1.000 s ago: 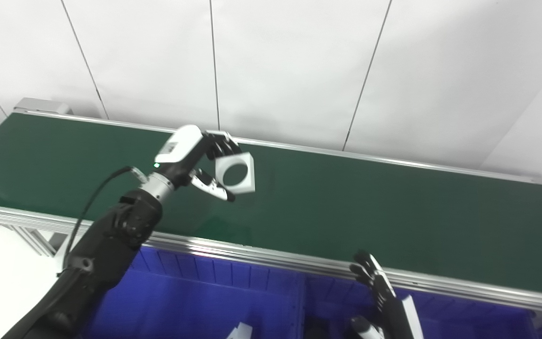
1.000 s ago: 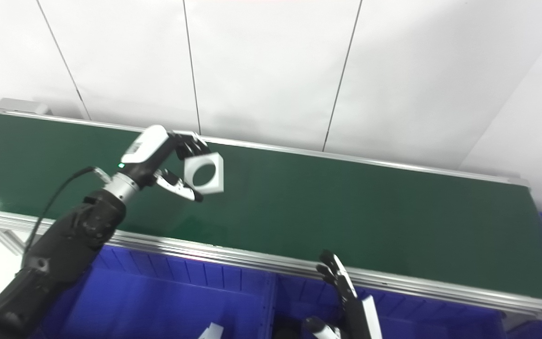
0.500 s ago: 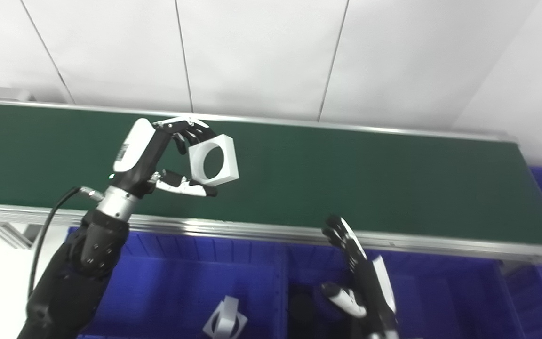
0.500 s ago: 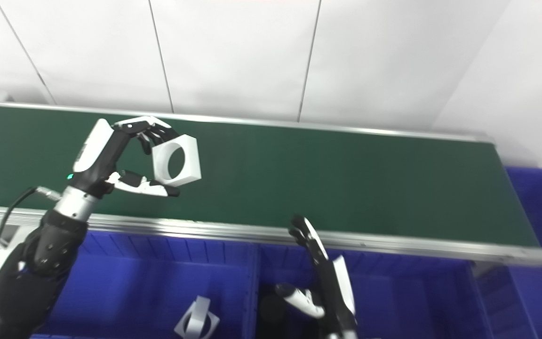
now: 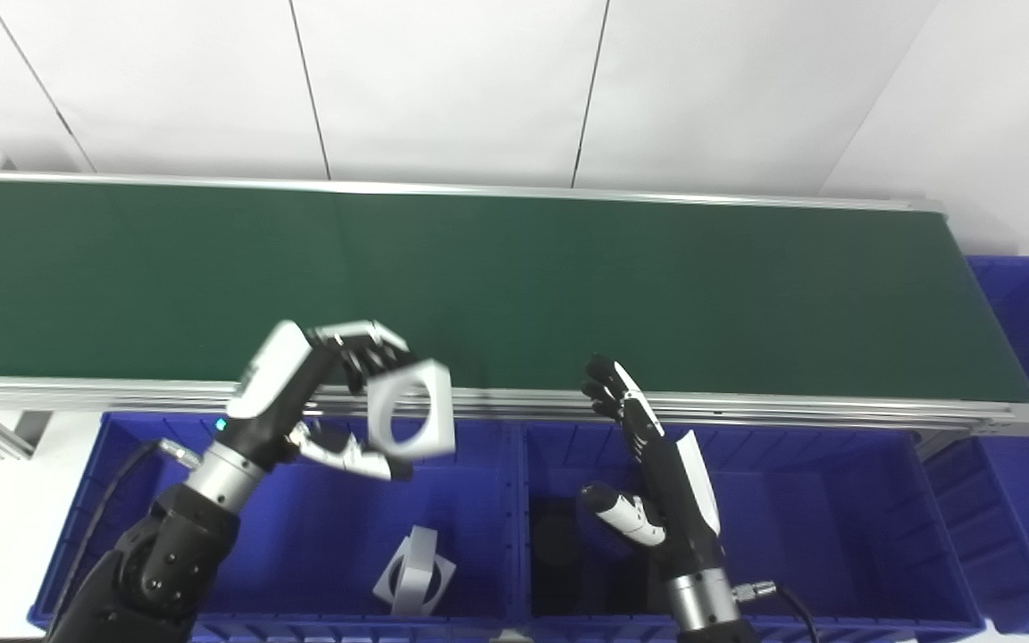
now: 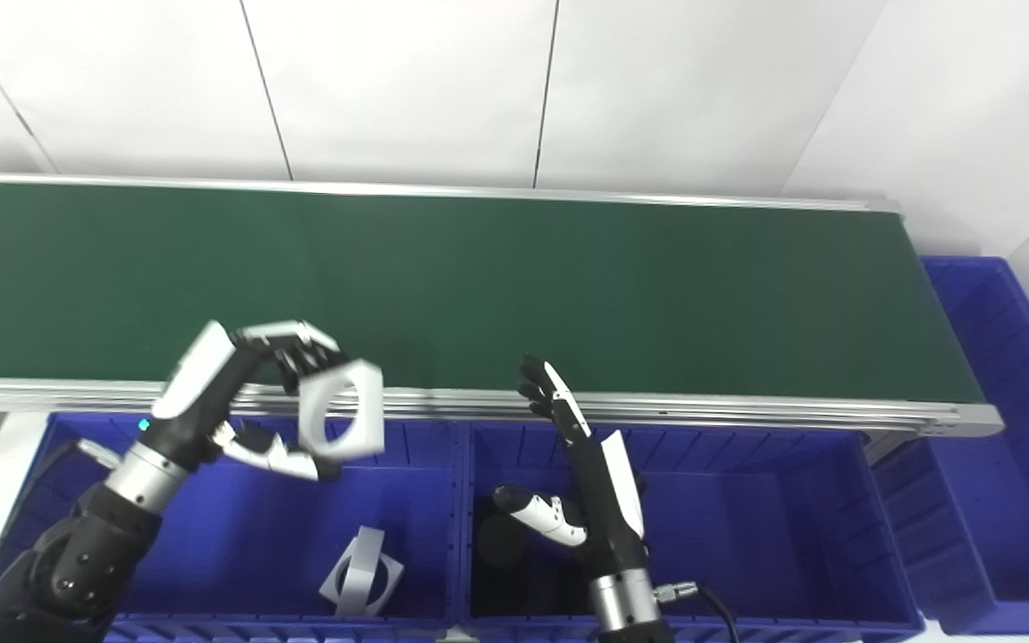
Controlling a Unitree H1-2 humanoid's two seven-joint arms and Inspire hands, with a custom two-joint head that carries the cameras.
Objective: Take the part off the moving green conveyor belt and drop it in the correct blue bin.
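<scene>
My left hand [image 5: 309, 402] is shut on a white square part with a round hole [image 5: 410, 412], held between fingers and thumb. The part hangs over the back of the left blue bin [image 5: 121, 500], just in front of the conveyor's near rail. The green conveyor belt [image 5: 568, 286] carries no part. My right hand [image 5: 657, 482] is open and empty, fingers pointing up, above the middle blue bin [image 5: 836, 500]. The same shows in the right eye view, with the part [image 6: 341, 406] in my left hand [image 6: 238, 393].
Another white square part [image 5: 414, 582] stands on edge in the left bin. A dark object [image 5: 555, 554] lies in the middle bin. A third blue bin [image 5: 1028, 357] stands at the belt's right end. A white panelled wall [image 5: 514, 89] rises behind the belt.
My left hand has carried the white part from above the belt back toward me, over the left bin. The camera has tilted down, so more of the bins and my right hand show.
</scene>
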